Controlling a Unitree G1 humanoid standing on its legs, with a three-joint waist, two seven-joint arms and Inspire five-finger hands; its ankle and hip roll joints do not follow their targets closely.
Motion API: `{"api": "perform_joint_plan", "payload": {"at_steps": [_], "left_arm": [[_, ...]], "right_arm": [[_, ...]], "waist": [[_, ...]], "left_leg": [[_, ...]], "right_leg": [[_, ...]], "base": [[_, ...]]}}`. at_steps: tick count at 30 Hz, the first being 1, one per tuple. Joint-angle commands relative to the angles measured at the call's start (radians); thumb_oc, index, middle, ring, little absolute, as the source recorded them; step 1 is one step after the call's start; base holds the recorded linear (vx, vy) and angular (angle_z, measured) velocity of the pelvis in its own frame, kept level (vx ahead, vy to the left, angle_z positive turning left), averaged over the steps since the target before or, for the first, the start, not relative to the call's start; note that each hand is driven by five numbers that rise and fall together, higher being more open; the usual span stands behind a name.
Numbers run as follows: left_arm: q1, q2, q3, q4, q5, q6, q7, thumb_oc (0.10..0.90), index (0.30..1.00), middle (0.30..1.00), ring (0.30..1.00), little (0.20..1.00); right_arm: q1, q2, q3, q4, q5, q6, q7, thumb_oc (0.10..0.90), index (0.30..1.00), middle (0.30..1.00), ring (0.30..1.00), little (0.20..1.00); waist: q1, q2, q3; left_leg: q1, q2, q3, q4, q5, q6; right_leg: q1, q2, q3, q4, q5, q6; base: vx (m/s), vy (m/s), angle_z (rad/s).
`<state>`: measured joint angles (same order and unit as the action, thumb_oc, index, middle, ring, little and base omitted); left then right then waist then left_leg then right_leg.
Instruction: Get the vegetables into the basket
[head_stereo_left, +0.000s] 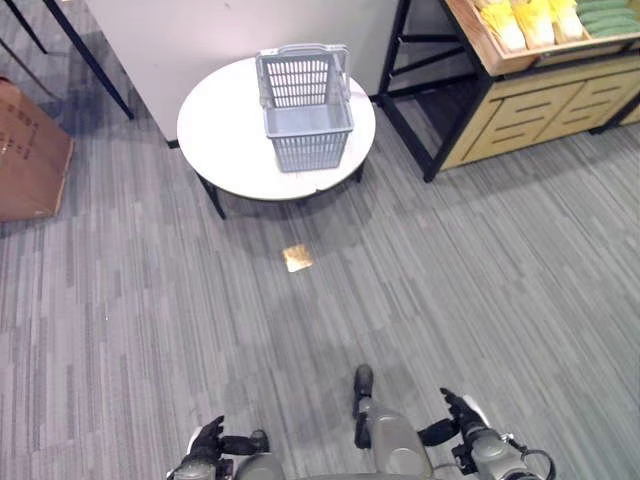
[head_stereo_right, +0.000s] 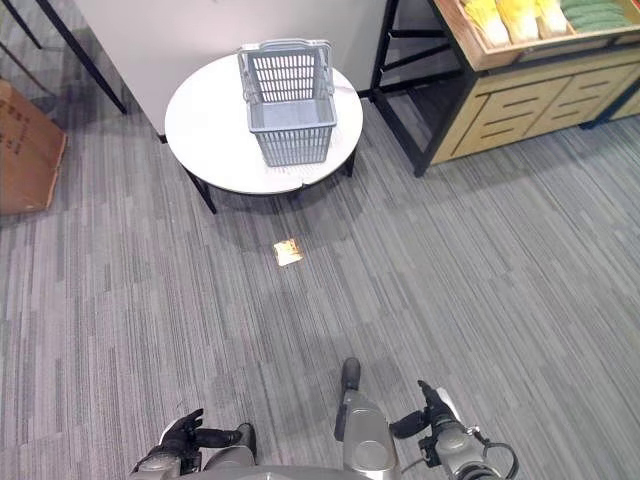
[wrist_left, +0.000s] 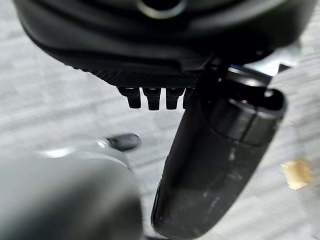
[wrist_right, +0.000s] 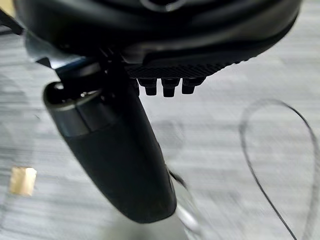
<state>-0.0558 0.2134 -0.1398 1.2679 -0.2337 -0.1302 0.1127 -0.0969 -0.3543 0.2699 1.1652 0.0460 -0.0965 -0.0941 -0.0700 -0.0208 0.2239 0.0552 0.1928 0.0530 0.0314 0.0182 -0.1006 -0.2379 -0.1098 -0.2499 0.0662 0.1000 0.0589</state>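
An empty grey plastic basket (head_stereo_left: 305, 105) with its handles up stands on a round white table (head_stereo_left: 225, 130) ahead of me. Yellow vegetables (head_stereo_left: 530, 22) and green ones (head_stereo_left: 605, 15) lie in a wooden crate shelf (head_stereo_left: 520, 95) at the far right, well apart from the basket. My left hand (head_stereo_left: 207, 442) hangs low at the lower left, fingers (wrist_left: 150, 97) relaxed and holding nothing. My right hand (head_stereo_left: 462, 412) hangs low at the lower right, likewise open and empty, its thumb (wrist_right: 115, 155) standing out over the carpet.
Grey carpet lies between me and the table, with a small tan scrap (head_stereo_left: 297, 258) on it. A cardboard box (head_stereo_left: 30, 150) stands at the left. A white panel (head_stereo_left: 230, 30) rises behind the table, and the shelf's black frame (head_stereo_left: 405, 110) stands to its right.
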Motion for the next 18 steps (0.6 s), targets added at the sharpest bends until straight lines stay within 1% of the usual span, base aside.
{"api": "perform_joint_plan", "payload": {"at_steps": [1,2,3,4,5,6,7,8,9,11,12,13,14,15,16,17,18], "left_arm": [[-0.022,0.044,0.001,-0.013,0.012,-0.017,0.020,0.900,1.000,1.000,1.000,1.000],[-0.031,0.041,-0.006,-0.022,0.007,-0.018,0.022,0.900,1.000,1.000,1.000,1.000],[-0.036,0.042,-0.009,-0.026,0.002,-0.018,0.018,0.900,1.000,1.000,1.000,1.000],[-0.036,0.042,-0.009,-0.026,0.001,-0.018,0.018,0.900,1.000,1.000,1.000,1.000],[-0.039,0.042,-0.015,-0.027,-0.002,-0.019,0.019,0.900,1.000,1.000,1.000,1.000],[-0.046,0.041,-0.021,-0.028,-0.004,-0.020,0.018,0.900,1.000,1.000,1.000,1.000],[-0.050,0.037,-0.030,-0.030,-0.003,-0.021,0.018,0.900,1.000,1.000,1.000,1.000],[-0.047,0.040,-0.034,-0.031,0.001,-0.021,0.019,0.900,1.000,1.000,1.000,1.000],[-0.041,0.040,-0.033,-0.033,0.001,-0.022,0.023,0.900,1.000,1.000,1.000,1.000],[-0.033,0.041,-0.033,-0.034,0.001,-0.022,0.028,0.900,1.000,1.000,1.000,1.000],[-0.029,0.042,-0.033,-0.032,0.005,-0.024,0.031,0.900,1.000,1.000,1.000,1.000],[-0.026,0.044,-0.034,-0.029,0.005,-0.025,0.031,0.900,1.000,1.000,1.000,1.000],[-0.023,0.048,-0.030,-0.024,0.009,-0.025,0.029,0.900,1.000,1.000,1.000,1.000],[-0.019,0.050,-0.029,-0.019,0.012,-0.024,0.029,0.900,1.000,1.000,1.000,1.000],[-0.013,0.052,-0.025,-0.012,0.017,-0.019,0.023,0.900,1.000,1.000,1.000,1.000],[-0.007,0.055,-0.024,-0.009,0.024,-0.015,0.022,0.900,1.000,1.000,1.000,1.000],[-0.007,0.063,-0.024,-0.008,0.030,-0.015,0.019,0.900,1.000,1.000,1.000,1.000]], "right_arm": [[-0.001,-0.006,0.020,-0.008,0.010,-0.030,-0.005,0.900,1.000,1.000,1.000,1.000],[-0.001,-0.013,0.019,-0.005,0.011,-0.029,-0.006,0.900,1.000,1.000,1.000,1.000],[0.002,-0.016,0.014,0.004,0.013,-0.029,-0.007,0.900,1.000,1.000,1.000,1.000],[0.002,-0.016,0.014,0.004,0.012,-0.029,-0.007,0.900,1.000,1.000,1.000,1.000],[0.005,-0.019,0.010,0.011,0.014,-0.030,-0.010,0.900,1.000,1.000,1.000,1.000],[0.003,-0.020,0.006,0.022,0.018,-0.028,-0.011,0.900,1.000,1.000,1.000,1.000],[0.006,-0.021,-0.001,0.039,0.022,-0.025,-0.014,0.900,1.000,1.000,1.000,1.000],[0.012,-0.022,-0.007,0.051,0.022,-0.022,-0.016,0.900,1.000,1.000,1.000,1.000],[0.016,-0.022,-0.007,0.051,0.020,-0.021,-0.019,0.900,1.000,1.000,1.000,1.000],[0.022,-0.023,-0.007,0.052,0.015,-0.021,-0.024,0.900,1.000,1.000,1.000,1.000],[0.026,-0.021,-0.007,0.059,0.011,-0.020,-0.028,0.900,1.000,1.000,1.000,1.000],[0.026,-0.021,-0.005,0.060,0.006,-0.019,-0.027,0.900,1.000,1.000,1.000,1.000],[0.028,-0.021,-0.008,0.065,0.003,-0.019,-0.026,0.900,1.000,1.000,1.000,1.000],[0.033,-0.017,-0.011,0.071,0.000,-0.018,-0.024,0.900,1.000,1.000,1.000,1.000],[0.043,-0.010,-0.018,0.078,-0.006,-0.017,-0.019,0.900,1.000,1.000,1.000,1.000],[0.053,-0.003,-0.017,0.083,-0.013,-0.014,-0.019,0.900,1.000,1.000,1.000,1.000],[0.057,0.002,-0.019,0.086,-0.016,-0.013,-0.015,0.900,1.000,1.000,1.000,1.000]], "waist": [[-0.006,-0.012,-0.017],[-0.004,-0.014,-0.009],[-0.001,-0.020,-0.006],[-0.001,-0.020,-0.005],[0.002,-0.024,0.002],[0.007,-0.027,0.008],[0.011,-0.026,0.009],[0.015,-0.022,-0.001],[0.023,-0.018,-0.005],[0.038,-0.003,-0.009],[0.050,0.010,-0.012],[0.059,0.010,-0.015],[0.068,0.010,-0.019],[0.071,0.007,-0.022],[0.072,0.005,-0.038],[0.077,-0.003,-0.042],[0.078,-0.011,-0.047]], "left_leg": [[-0.043,-0.086,-0.034,0.199,0.010,-0.032],[-0.078,-0.082,-0.036,0.287,0.036,-0.043],[-0.103,-0.087,-0.040,0.321,0.062,-0.044],[-0.104,-0.087,-0.041,0.323,0.061,-0.045],[-0.135,-0.086,-0.036,0.347,0.071,-0.043],[-0.165,-0.094,-0.037,0.343,0.069,-0.037],[-0.202,-0.099,-0.019,0.299,0.049,-0.025],[-0.242,-0.093,0.010,0.203,0.017,-0.008],[-0.258,-0.086,0.014,0.134,0.020,-0.004],[-0.282,-0.057,0.013,0.022,0.089,-0.011],[-0.318,-0.037,0.004,-0.037,0.158,-0.022],[-0.324,-0.027,-0.009,-0.074,0.180,-0.031],[-0.337,-0.019,-0.015,-0.097,0.193,-0.039],[-0.335,-0.011,-0.005,-0.091,0.208,-0.045],[-0.318,-0.012,0.016,-0.086,0.188,-0.035],[-0.309,-0.017,0.028,-0.086,0.196,-0.034],[-0.304,-0.027,0.030,-0.086,0.188,-0.025]], "right_leg": [[-0.011,-0.059,0.029,0.008,0.044,0.077],[0.008,-0.053,0.023,0.007,0.030,0.061],[0.024,-0.053,0.018,0.004,0.016,0.051],[0.025,-0.053,0.017,0.004,0.016,0.051],[0.042,-0.054,0.014,0.000,0.007,0.046],[0.060,-0.054,0.014,-0.007,0.001,0.045],[0.083,-0.058,0.009,-0.019,-0.009,0.051],[0.109,-0.061,0.005,-0.033,-0.027,0.061],[0.120,-0.061,0.008,-0.035,-0.036,0.065],[0.150,-0.051,0.023,-0.033,-0.062,0.068],[0.170,-0.043,0.033,-0.039,-0.072,0.071],[0.192,-0.043,0.048,-0.042,-0.081,0.073],[0.218,-0.044,0.061,-0.046,-0.092,0.076],[0.240,-0.049,0.067,-0.046,-0.099,0.081],[0.259,-0.058,0.076,-0.039,-0.115,0.088],[0.270,-0.070,0.075,-0.037,-0.111,0.093],[0.263,-0.077,0.089,-0.025,-0.108,0.098]], "base": [[0.18,-0.235,0.15],[0.18,-0.215,0.23],[0.13,-0.145,0.22],[0.10,-0.094,0.21],[0.09,-0.077,0.06],[0.17,-0.110,0.09],[0.27,-0.060,0.14],[0.31,0.008,0.37],[0.34,0.089,0.61],[0.31,0.147,0.49],[0.34,0.171,-0.32],[0.38,0.197,-0.66],[0.39,0.210,-0.58],[0.43,0.273,-0.47],[0.38,0.253,-0.55],[0.34,0.271,-0.57],[0.25,0.221,-0.60]]}}
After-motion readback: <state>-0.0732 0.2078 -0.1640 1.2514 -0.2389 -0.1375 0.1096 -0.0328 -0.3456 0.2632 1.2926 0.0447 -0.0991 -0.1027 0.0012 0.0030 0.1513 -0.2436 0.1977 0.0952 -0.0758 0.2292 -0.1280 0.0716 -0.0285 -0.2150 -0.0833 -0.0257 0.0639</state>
